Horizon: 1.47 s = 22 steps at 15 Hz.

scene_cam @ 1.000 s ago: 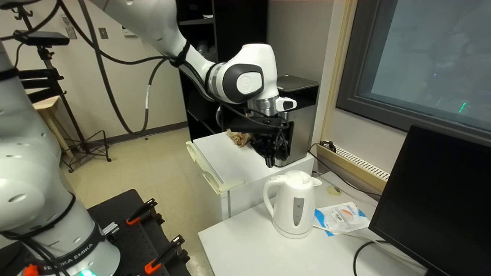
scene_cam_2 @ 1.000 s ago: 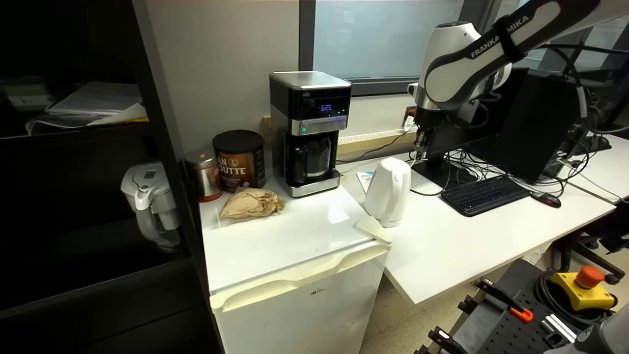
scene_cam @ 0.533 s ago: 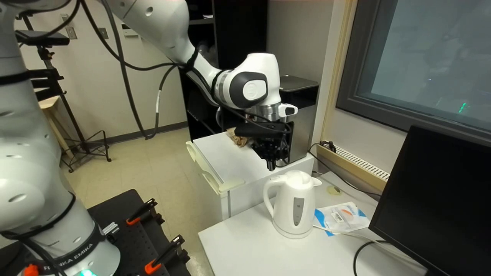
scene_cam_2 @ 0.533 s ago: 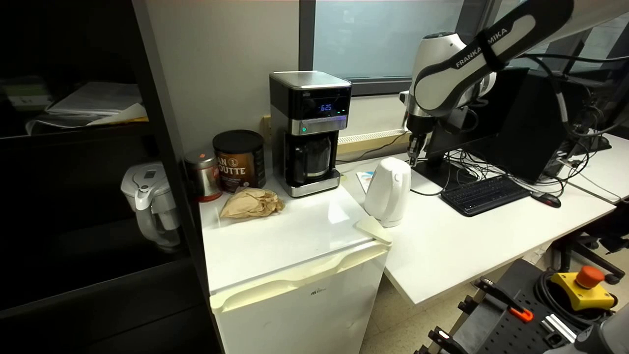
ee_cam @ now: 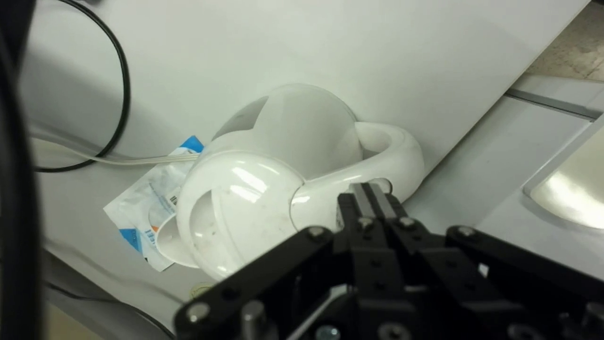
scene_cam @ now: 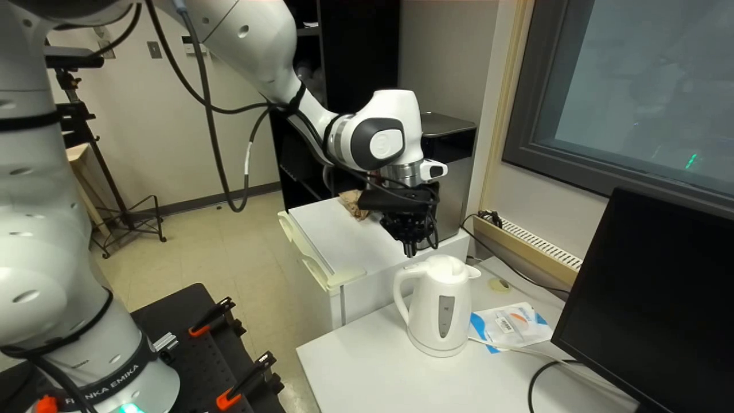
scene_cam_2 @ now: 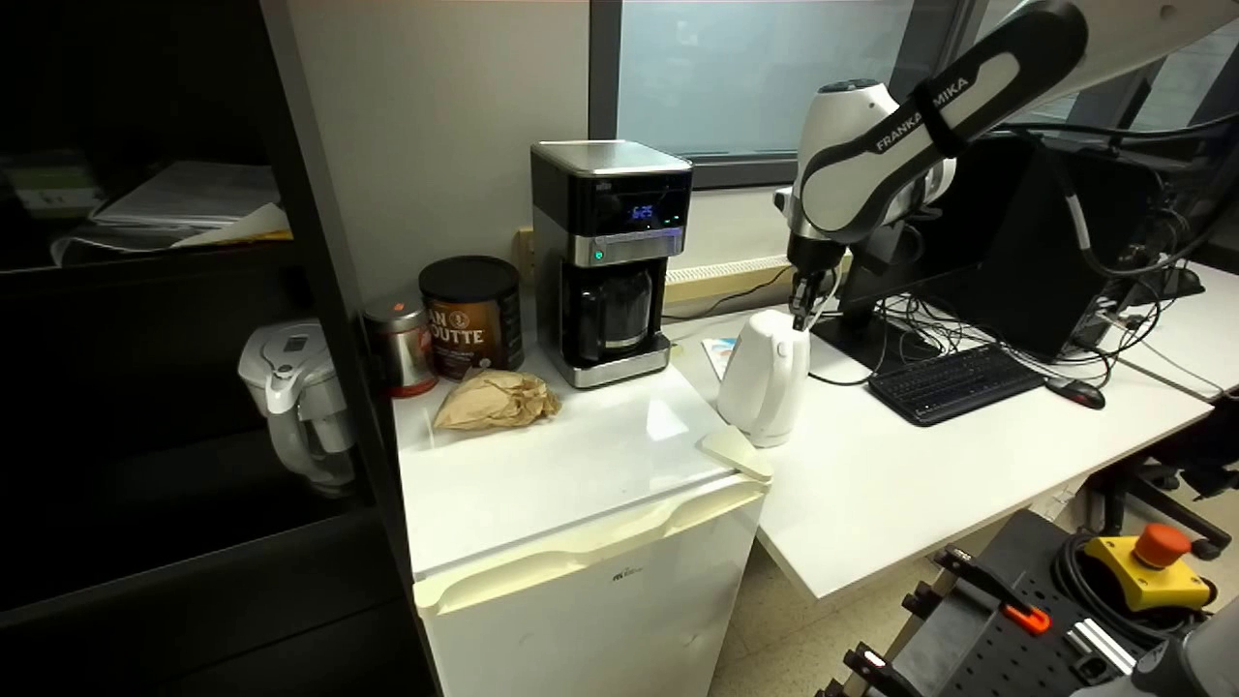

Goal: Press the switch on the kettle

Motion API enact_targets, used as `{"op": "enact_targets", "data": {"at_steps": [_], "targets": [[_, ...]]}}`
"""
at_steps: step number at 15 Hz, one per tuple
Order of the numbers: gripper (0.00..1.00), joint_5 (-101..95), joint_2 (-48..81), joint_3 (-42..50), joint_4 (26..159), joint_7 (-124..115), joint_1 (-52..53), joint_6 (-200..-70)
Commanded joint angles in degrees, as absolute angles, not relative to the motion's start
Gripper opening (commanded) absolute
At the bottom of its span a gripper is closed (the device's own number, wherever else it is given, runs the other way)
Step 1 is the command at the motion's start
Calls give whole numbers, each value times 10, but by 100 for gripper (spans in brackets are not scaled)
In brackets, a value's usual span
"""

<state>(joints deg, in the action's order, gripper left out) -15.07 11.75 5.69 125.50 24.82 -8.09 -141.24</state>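
The white kettle (scene_cam: 438, 312) stands upright on the white table, and it also shows in an exterior view (scene_cam_2: 760, 387) and in the wrist view (ee_cam: 306, 137). A small rounded switch (ee_cam: 385, 184) sits on top of its handle, partly hidden behind my fingertips in the wrist view; it also shows in an exterior view (scene_cam_2: 782, 349). My gripper (ee_cam: 369, 186) is shut and empty, pointing down. In both exterior views the gripper (scene_cam: 409, 250) (scene_cam_2: 800, 318) is just above the kettle's handle. I cannot tell whether the fingertips touch it.
A coffee machine (scene_cam_2: 610, 261) and a brown paper bag (scene_cam_2: 496, 399) stand on the white fridge (scene_cam_2: 581, 503) beside the table. A monitor (scene_cam: 648, 298), a keyboard (scene_cam_2: 953, 380), a packet (scene_cam: 509, 324) and cables are on the table near the kettle.
My gripper has moved down and across to the kettle's handle; its fingertips now overlap the handle's top in an exterior view. The kettle has not moved.
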Motion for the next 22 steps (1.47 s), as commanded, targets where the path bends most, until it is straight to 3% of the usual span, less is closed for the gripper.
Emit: {"op": "enact_targets", "data": {"at_steps": [1, 22], "targets": [[1, -150, 143, 51, 1237, 261, -82, -1433], [1, -150, 192, 45, 1210, 258, -86, -1454]]}}
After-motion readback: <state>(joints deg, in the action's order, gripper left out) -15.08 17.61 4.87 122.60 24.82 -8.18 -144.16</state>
